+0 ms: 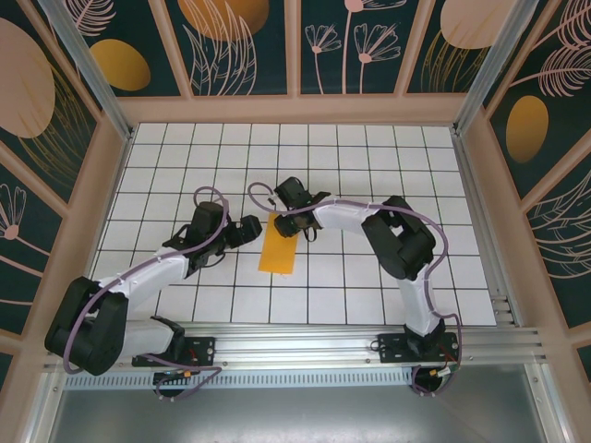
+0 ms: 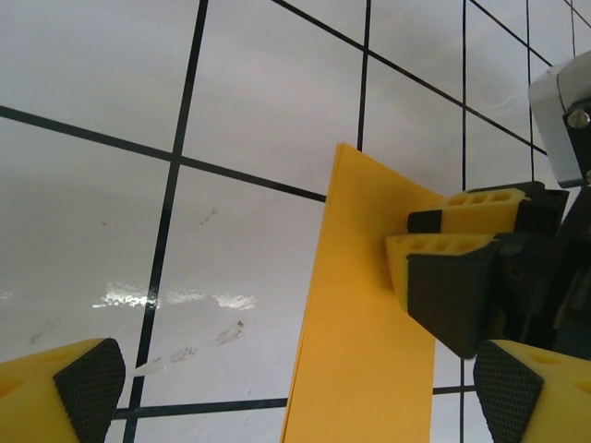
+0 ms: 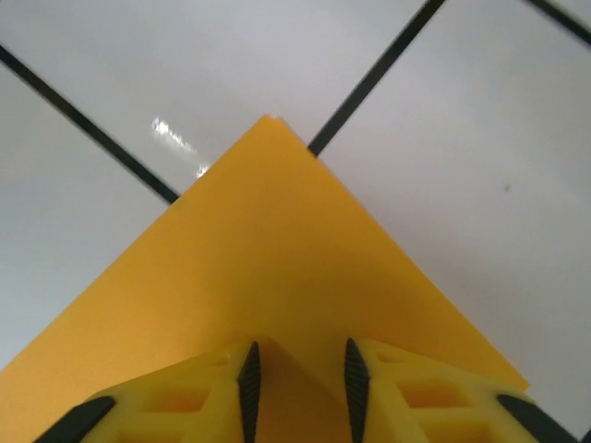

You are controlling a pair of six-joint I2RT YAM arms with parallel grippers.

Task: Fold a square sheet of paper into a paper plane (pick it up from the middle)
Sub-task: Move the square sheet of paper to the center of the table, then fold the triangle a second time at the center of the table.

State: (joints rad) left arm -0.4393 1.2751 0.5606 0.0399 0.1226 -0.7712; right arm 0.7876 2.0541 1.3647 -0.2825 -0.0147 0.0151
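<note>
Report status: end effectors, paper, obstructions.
Left end effector open, beside the paper. Right end effector at its far end, grip unclear. Paper folded, on table. No obstruction.

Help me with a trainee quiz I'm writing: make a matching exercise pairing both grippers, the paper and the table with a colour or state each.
Things:
1. left gripper
2. right gripper
3. paper
4. table

Colours or states:
A. white with black grid lines
B. fingers close together at the paper's end
C. orange-yellow
D. fingers wide apart

Pairs: 1-D, 2-B, 3-C, 4-A.
</note>
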